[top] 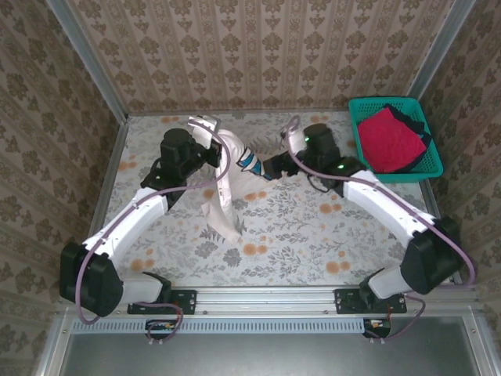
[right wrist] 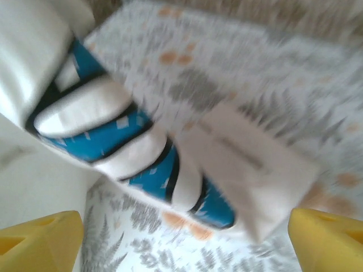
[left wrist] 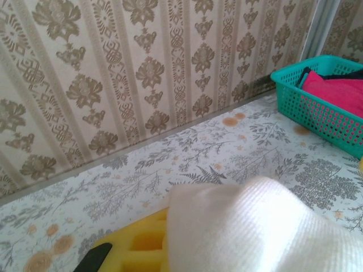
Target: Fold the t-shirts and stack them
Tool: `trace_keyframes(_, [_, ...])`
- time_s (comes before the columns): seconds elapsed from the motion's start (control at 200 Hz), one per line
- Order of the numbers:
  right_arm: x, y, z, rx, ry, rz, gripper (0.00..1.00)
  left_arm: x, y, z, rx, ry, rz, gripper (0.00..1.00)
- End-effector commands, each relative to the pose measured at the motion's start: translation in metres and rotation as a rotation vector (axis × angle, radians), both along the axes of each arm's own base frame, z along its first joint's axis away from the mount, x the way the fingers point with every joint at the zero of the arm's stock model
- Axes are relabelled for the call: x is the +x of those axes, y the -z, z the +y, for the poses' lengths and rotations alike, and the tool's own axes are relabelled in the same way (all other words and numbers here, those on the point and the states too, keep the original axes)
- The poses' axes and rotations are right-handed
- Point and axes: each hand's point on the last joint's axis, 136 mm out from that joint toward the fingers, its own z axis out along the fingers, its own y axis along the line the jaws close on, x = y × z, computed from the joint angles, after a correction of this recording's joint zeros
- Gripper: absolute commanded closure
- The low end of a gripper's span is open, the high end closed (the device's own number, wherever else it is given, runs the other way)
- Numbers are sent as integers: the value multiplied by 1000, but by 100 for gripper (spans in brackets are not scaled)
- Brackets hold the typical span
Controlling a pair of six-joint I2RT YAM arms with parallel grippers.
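- The left arm [top: 133, 215] is stretched from its base toward one o'clock, and the left gripper [top: 211, 149] is clamped on the cream-white t-shirt [top: 223, 196].
- The right arm [top: 383, 207] is stretched toward ten o'clock, and the right gripper [top: 274, 166] is seen with its yellow fingers [right wrist: 39, 238] spread wide.

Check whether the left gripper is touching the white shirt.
Touching. In the left wrist view the white shirt drapes directly over a yellow finger of the left gripper, with no gap.

This is a lab test booth dressed to look homely. Damask-patterned wall panels [top: 258, 47] sit in aluminium framing [top: 86, 59]. The table [top: 313, 235] has a botanical print, and the left arm [top: 133, 215] and right arm [top: 391, 207] are bolted to a metal rail [top: 266, 298].
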Motion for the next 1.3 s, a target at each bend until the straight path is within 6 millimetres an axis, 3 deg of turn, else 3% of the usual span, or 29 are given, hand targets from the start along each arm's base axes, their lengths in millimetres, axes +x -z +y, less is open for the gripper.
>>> trace_keyframes(0.0, [-6, 30, 34, 113, 7, 90, 8, 4, 6, 24, -38, -96, 48, 100])
trace_keyframes(0.095, [-18, 52, 62, 129, -33, 125, 8, 5, 15, 31, -59, -124, 88, 100])
trace_keyframes(0.155, [-15, 72, 65, 92, -10, 147, 7, 4, 17, 33, -66, -129, 94, 100])
trace_keyframes(0.215, [-4, 95, 52, 33, 84, 179, 7, 4, 17, 38, -71, -141, 96, 100])
trace_keyframes(0.385, [29, 126, -1, 3, 333, 248, 12, 4, 19, 49, -76, -168, 102, 100])
trace_keyframes(0.515, [38, 156, -28, 74, 459, 390, 28, 7, 22, 64, -89, -224, 112, 100])
trace_keyframes(0.605, [40, 169, -35, 110, 488, 443, 43, 8, 20, 75, -113, -263, 111, 100])
trace_keyframes(0.85, [45, 193, -24, 117, 451, 517, 54, 12, 21, 96, -136, -326, 121, 100])
trace_keyframes(1.05, [57, 202, -29, 100, 479, 519, 71, 12, 22, 98, -151, -326, 130, 100])
trace_keyframes(1.17, [66, 199, -29, 120, 465, 532, 82, 13, 24, 99, -154, -325, 136, 100])
trace_keyframes(1.24, [68, 193, -25, 128, 442, 529, 100, 14, 25, 99, -155, -326, 138, 100])
trace_keyframes(1.3, [69, 184, -24, 135, 429, 516, 100, 14, 24, 99, -158, -326, 137, 100])
